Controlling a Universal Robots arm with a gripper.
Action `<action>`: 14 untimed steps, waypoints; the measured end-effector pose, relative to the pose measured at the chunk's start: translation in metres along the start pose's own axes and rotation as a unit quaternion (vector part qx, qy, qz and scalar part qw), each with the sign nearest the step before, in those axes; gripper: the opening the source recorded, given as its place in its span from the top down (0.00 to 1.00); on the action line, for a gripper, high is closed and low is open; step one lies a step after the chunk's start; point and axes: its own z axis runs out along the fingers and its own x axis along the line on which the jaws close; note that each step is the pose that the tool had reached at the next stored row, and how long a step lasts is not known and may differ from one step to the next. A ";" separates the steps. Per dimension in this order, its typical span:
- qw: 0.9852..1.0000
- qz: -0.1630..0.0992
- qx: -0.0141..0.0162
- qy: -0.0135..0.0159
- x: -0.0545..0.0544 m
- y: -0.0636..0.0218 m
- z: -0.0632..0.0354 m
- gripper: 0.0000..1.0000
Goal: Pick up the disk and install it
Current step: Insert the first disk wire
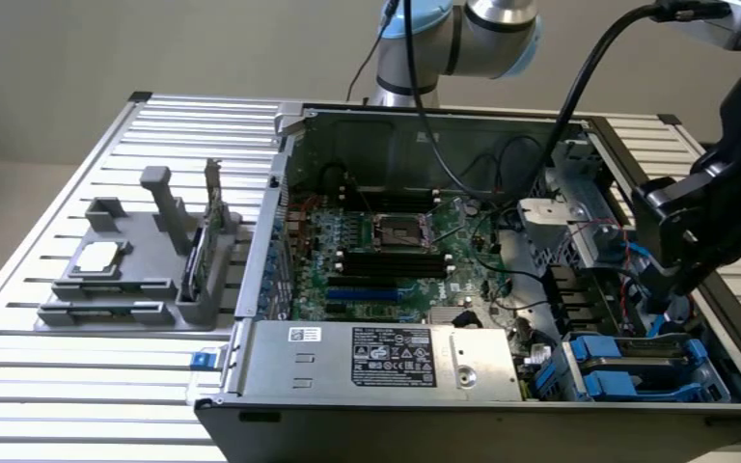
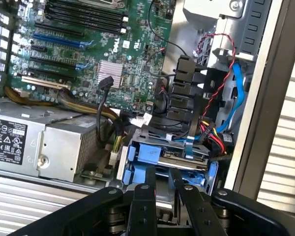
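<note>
The disk (image 2: 183,156), a silver drive in a blue plastic carrier, sits in the drive bay at the open computer case's front corner, on the exterior view's right (image 1: 639,359). My gripper (image 2: 163,173) hangs directly over it with its fingers (image 2: 146,196) slightly apart and nothing held between them. The tips are a little above the carrier and do not touch it. In the exterior view the gripper (image 1: 664,311) reaches down to just above the bay.
The case (image 1: 474,400) lies open on a slatted table, showing motherboard (image 1: 390,251), power supply (image 1: 384,357) and loose cables (image 2: 214,118) beside the bay. A grey fixture (image 1: 126,289) on the exterior view's left holds a small square chip and a thin green card.
</note>
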 end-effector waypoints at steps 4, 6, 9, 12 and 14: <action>1.000 0.031 0.000 0.000 0.000 0.0000 -0.0001 0.75; 0.999 0.048 0.001 0.001 0.000 0.0000 0.0000 0.75; 0.997 0.073 0.001 0.001 0.000 0.0000 0.0000 0.75; 0.995 0.097 0.001 0.001 0.000 0.0000 0.0001 0.75; 0.994 0.113 0.001 0.001 0.000 0.0000 0.0000 0.75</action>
